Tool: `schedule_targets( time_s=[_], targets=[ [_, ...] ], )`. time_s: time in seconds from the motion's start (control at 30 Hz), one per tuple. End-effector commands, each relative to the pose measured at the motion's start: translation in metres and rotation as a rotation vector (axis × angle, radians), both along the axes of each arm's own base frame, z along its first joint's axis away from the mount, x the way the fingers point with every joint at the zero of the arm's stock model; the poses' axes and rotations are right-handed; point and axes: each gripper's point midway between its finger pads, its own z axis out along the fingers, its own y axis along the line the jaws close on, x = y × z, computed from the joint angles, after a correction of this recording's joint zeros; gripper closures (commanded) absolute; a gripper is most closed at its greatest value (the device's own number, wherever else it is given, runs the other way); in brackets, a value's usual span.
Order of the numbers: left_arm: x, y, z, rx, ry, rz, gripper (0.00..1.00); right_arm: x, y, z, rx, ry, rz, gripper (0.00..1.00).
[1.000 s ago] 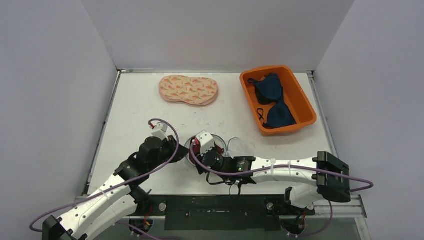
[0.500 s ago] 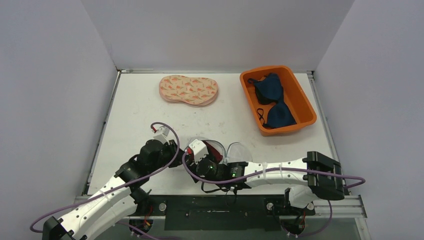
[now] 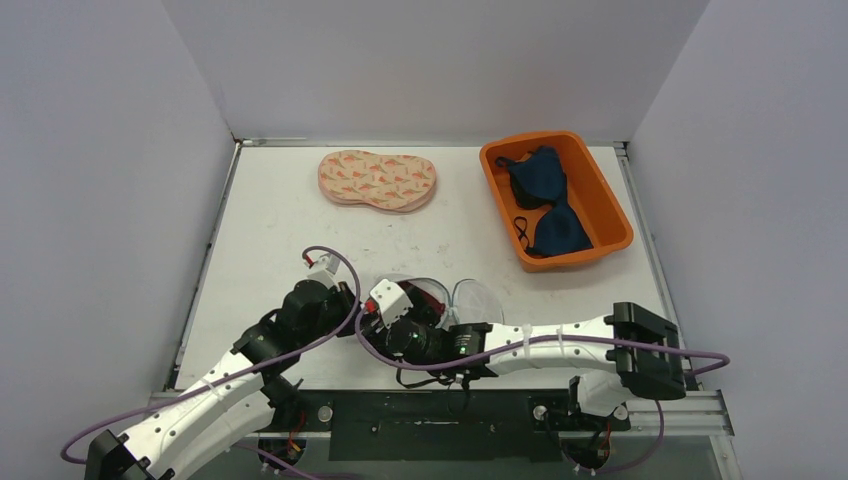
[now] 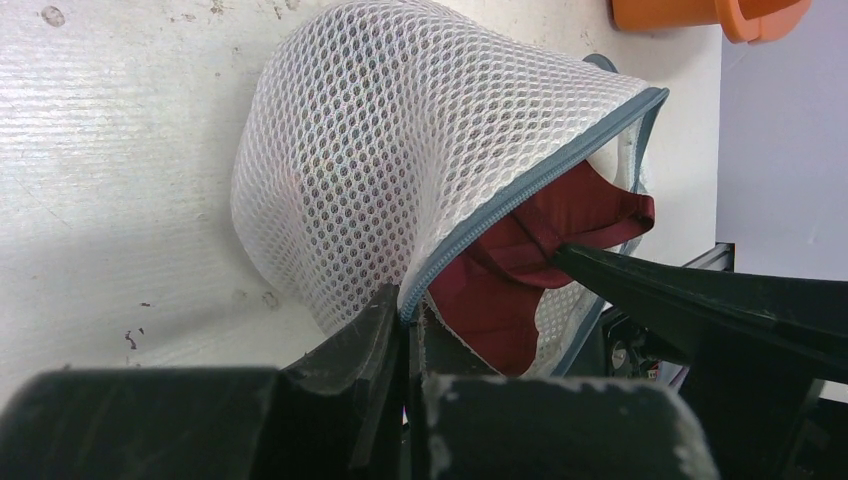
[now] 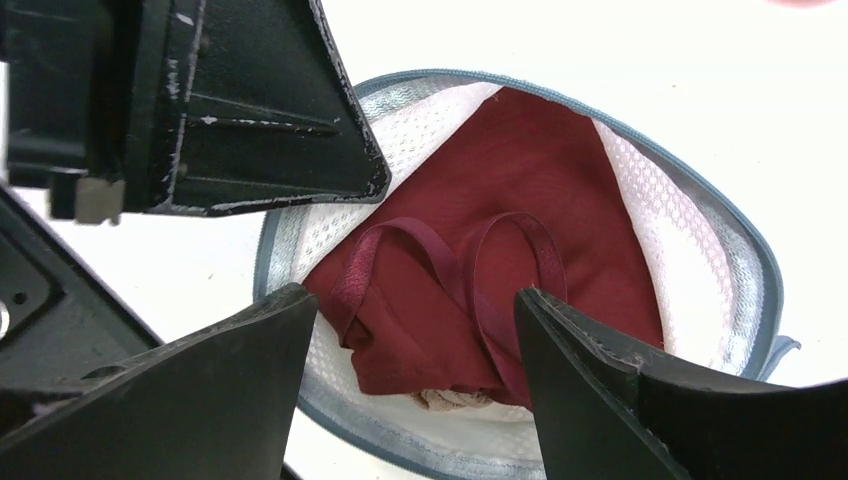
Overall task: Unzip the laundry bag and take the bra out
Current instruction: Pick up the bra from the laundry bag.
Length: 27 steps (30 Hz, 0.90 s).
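Left gripper pinching laundry bag rim; right gripper spread, low over bra

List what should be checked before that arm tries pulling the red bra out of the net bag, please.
1. Bag open: ok; the mesh laundry bag gapes wide, maroon bra showing.
2. Bag pinned: ok; left gripper shut on the bag's zipper edge.
3. Right gripper open: ok; fingers spread either side of the bra straps.
4. Fingers clear of mesh: cannot tell.
5. Bra free inside: cannot tell; part lies hidden under the mesh.
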Motion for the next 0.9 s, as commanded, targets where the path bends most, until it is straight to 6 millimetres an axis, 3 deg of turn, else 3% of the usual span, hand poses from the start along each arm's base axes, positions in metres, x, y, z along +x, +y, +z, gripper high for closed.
schedule_targets(
  time_s=[0.0, 0.33, 0.43, 0.57, 0.73, 0.87],
  targets=[
    [0.005, -0.001, 0.010, -0.014, -0.038, 0.002, 1.00, 0.010, 0.002, -0.004, -0.079, -0.061, -0.035, 0.26],
    [0.004, 0.003, 0.011, -0.005, -0.043, 0.009, 1.00, 0.013, -0.004, -0.032, -0.189, -0.063, -0.055, 0.33],
    [0.004, 0.003, 0.011, -0.005, -0.044, 0.010, 1.00, 0.016, -0.010, -0.036, -0.211, -0.073, -0.085, 0.46],
    [0.004, 0.004, 0.009, 0.000, -0.041, 0.013, 1.00, 0.018, -0.013, -0.032, -0.195, -0.081, -0.104, 0.73],
    [0.004, 0.004, 0.008, 0.003, -0.038, 0.014, 1.00, 0.017, -0.011, -0.019, -0.151, -0.082, -0.100, 0.94],
    [0.007, 0.008, 0.007, 0.017, -0.044, 0.035, 1.00, 0.015, -0.009, -0.004, -0.097, -0.075, -0.090, 0.95]
  ],
)
